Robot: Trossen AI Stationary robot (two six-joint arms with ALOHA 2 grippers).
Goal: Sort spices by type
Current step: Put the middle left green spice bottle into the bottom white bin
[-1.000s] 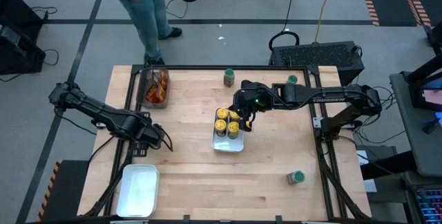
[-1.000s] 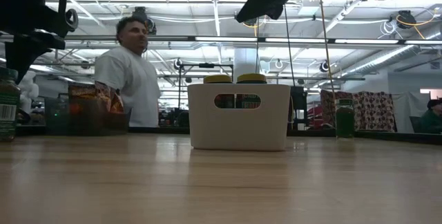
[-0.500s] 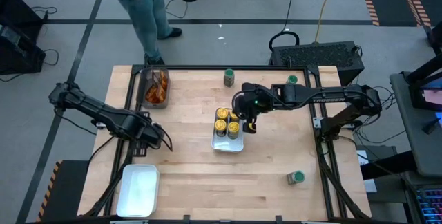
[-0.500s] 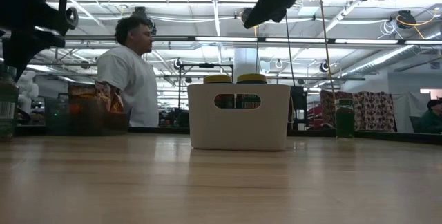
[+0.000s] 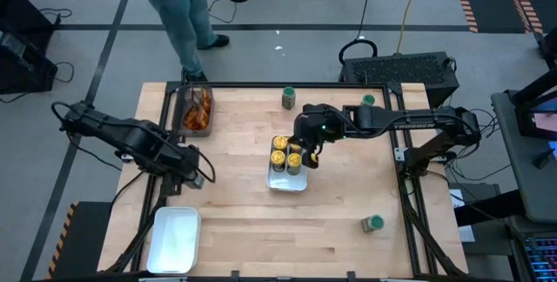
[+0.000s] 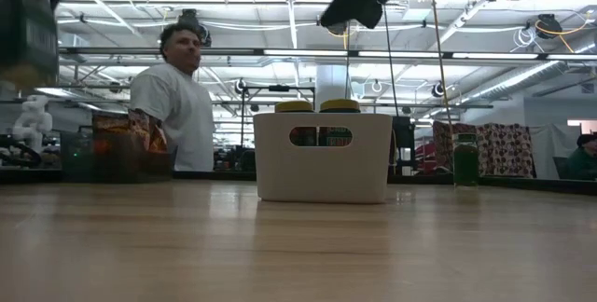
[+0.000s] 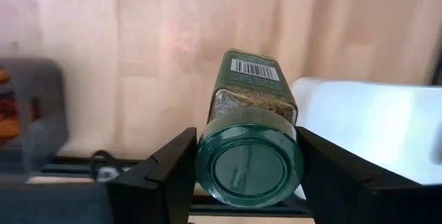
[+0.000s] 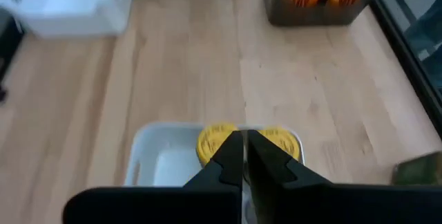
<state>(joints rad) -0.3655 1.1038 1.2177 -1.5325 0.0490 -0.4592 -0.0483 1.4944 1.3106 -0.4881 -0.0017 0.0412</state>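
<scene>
While the left pincer pinches a green-lidded jar:
Rigid, smooth, likely light; best gripped across its body. Right pincer pressed together.

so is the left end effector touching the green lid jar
Touching. The left wrist view shows the green-lidded jar wedged between the left end effector and its two dark fingers, each pressed against the lid's sides with no gap.

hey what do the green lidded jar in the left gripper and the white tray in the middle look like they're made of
Green-lidded jar: the body looks like clear glass or hard plastic, since the dried herbs show through; the lid looks like glossy moulded plastic, with a sheen on top. White tray: probably matte plastic, with smooth opaque walls, rounded corners and a cut-out handle slot.
</scene>
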